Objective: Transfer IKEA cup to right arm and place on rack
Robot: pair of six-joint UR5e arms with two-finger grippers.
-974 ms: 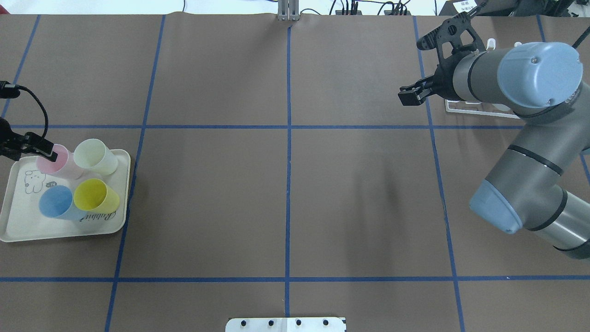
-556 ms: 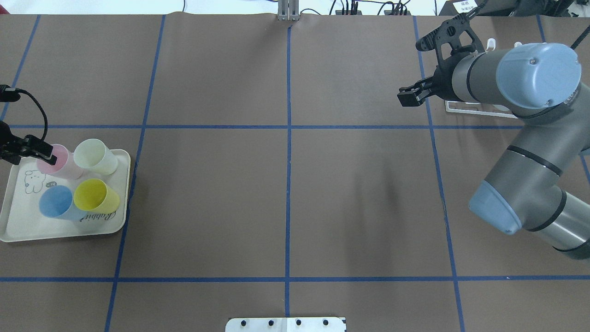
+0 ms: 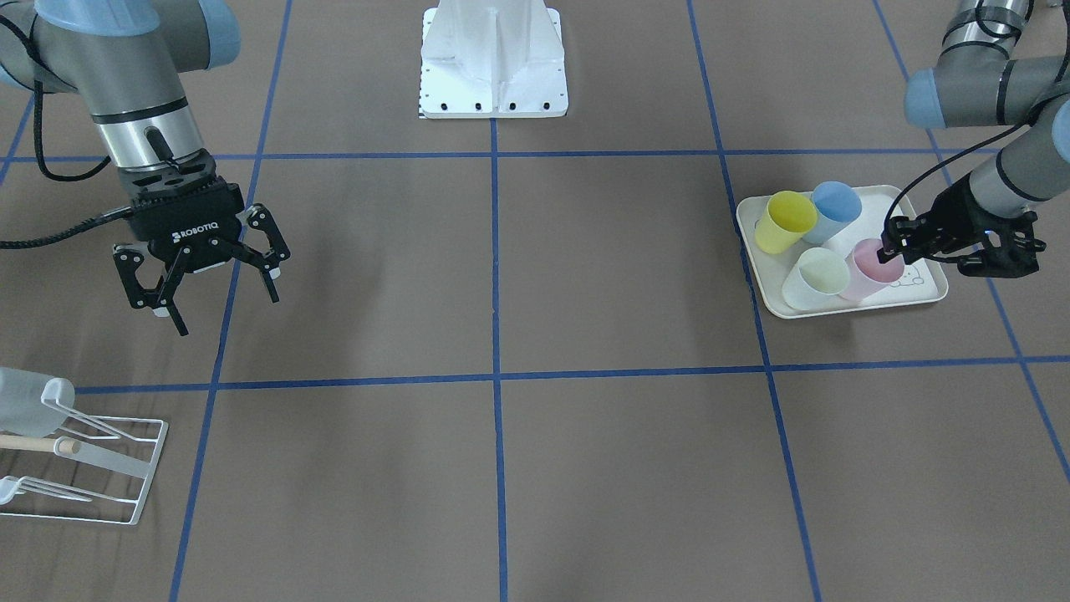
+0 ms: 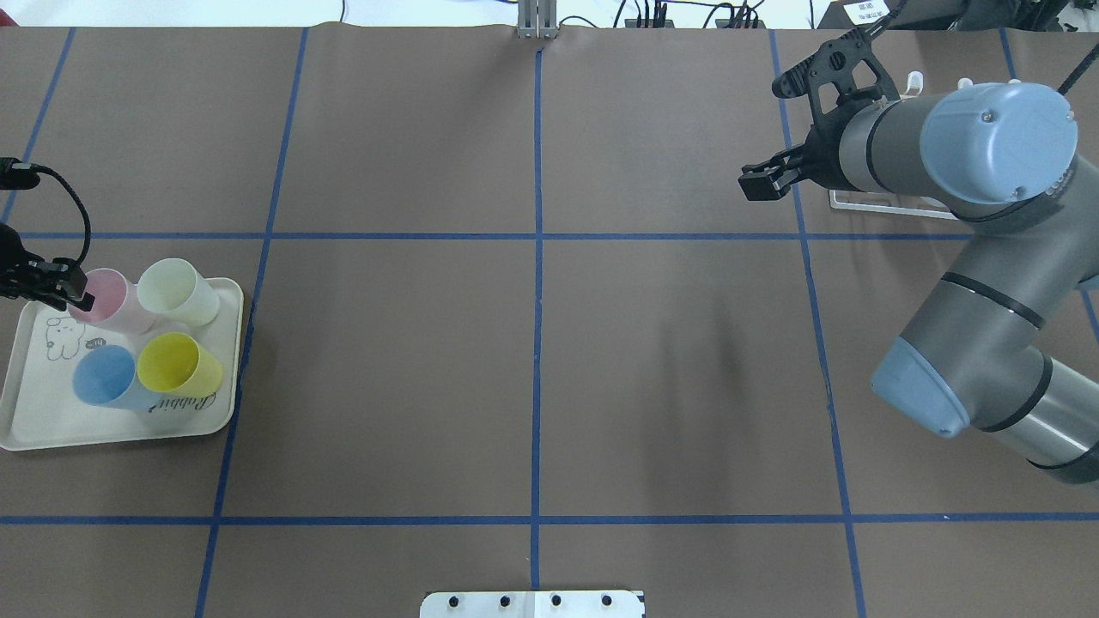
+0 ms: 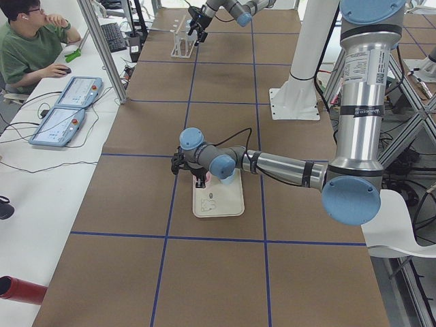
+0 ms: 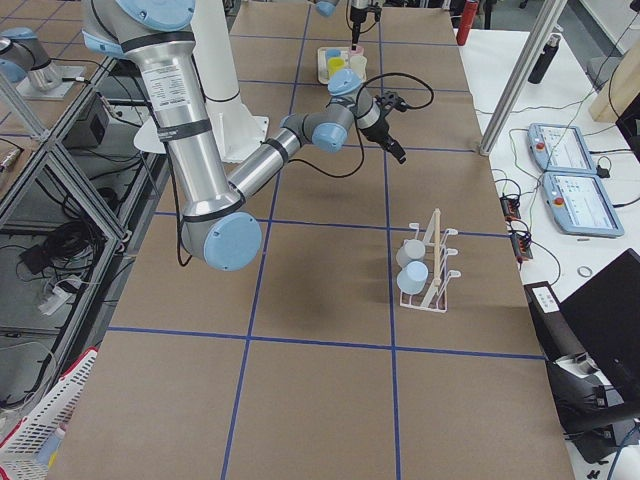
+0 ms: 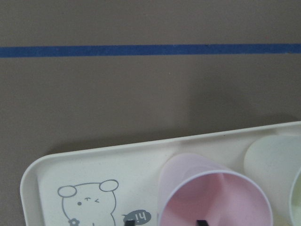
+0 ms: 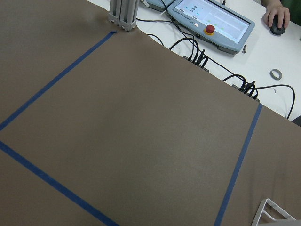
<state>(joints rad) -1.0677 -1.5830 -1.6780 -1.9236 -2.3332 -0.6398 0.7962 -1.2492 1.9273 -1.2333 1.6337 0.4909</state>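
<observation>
**A:** Pink cup (image 4: 112, 296) is ours, we think. At the far left it stands mouth-up at the back of the tray (image 4: 34, 421), close beside the pale cup (image 4: 176, 290), with the blue cup (image 4: 103, 375) and yellow cup (image 4: 176, 365) in front.

**B:** And our left tool (image 3: 891, 238) is at its rim. In the wrist view one fingertip (image 7: 201, 223) shows inside the mouth and the other outside the wall. So we read the fingers as parted and straddling the rim, not yet pinched.

**A:** A rim pinch makes sense to us, since the four cups look packed too close to go round the body.

**B:** We also come in from the outer side, away from the neighbours.

**A:** The middle of the brown tabletop (image 4: 386, 386) lies between both arms, so we'd judge the hand-over belongs there.

**B:** Further right, our right tool (image 3: 219, 309) hangs above the tabletop, its linked fingers spread wide and holding nothing. That spread would let it take the cup's body.

**A:** The rack (image 6: 430, 262) stands at the far right, near that tool, so the carry would be short. Two grey-white cups (image 6: 410, 265) sit on it.

**B:** So we're at the first step, with nothing lifted. Next we need to close on that thin wall without tipping the pink cup into the pale one.
</observation>
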